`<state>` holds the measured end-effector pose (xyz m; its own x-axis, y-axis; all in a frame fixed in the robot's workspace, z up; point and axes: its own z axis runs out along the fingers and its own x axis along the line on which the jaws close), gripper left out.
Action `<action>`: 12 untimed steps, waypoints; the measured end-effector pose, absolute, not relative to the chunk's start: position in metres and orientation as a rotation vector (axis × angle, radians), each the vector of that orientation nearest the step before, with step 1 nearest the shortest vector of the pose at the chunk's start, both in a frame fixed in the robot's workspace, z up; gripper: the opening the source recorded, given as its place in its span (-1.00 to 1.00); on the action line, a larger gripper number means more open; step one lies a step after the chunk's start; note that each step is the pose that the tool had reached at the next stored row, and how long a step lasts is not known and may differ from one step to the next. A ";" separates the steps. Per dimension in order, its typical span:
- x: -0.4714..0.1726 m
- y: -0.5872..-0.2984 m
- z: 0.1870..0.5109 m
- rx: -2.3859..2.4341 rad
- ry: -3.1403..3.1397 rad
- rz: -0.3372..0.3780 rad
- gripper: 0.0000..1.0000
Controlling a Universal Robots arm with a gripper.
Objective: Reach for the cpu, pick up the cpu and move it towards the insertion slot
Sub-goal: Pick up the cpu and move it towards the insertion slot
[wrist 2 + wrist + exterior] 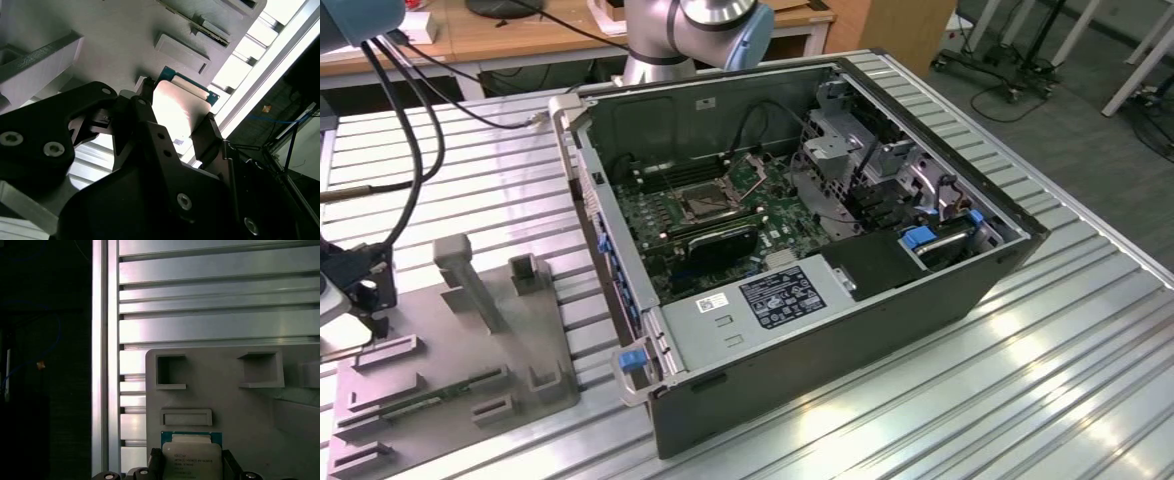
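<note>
The cpu [182, 112], a flat square chip with a pale metal face and a thin green rim, sits between the two black fingers of my gripper [177, 107]. One finger [142, 100] presses on each side of it, so the gripper is shut on the cpu. In the first wrist view the cpu [191, 457] hangs over the grey fixture [225, 405], with the gripper [191, 466] clamped on its edges. In the exterior view the gripper [360, 300] is at the far left over the fixture. The insertion slot [703, 205] lies inside the open computer case, well to that view's right of the gripper.
The grey fixture [467, 340] has upright posts and recesses, and a long green memory stick [434, 395] lies on it. The open computer case [854, 300] stands on the ribbed aluminium table [1067, 380]. Black cables [414, 150] hang above the fixture. The arm's base [680, 40] is behind the case.
</note>
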<state>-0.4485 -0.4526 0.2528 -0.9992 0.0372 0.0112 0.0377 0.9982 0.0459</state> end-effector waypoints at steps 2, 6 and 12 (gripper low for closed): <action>-0.449 -0.453 0.254 -0.059 -3.130 -0.072 0.09; -0.449 -0.453 0.256 -0.059 -3.130 -0.072 0.09; -0.449 -0.453 0.257 -0.059 -3.130 -0.072 0.09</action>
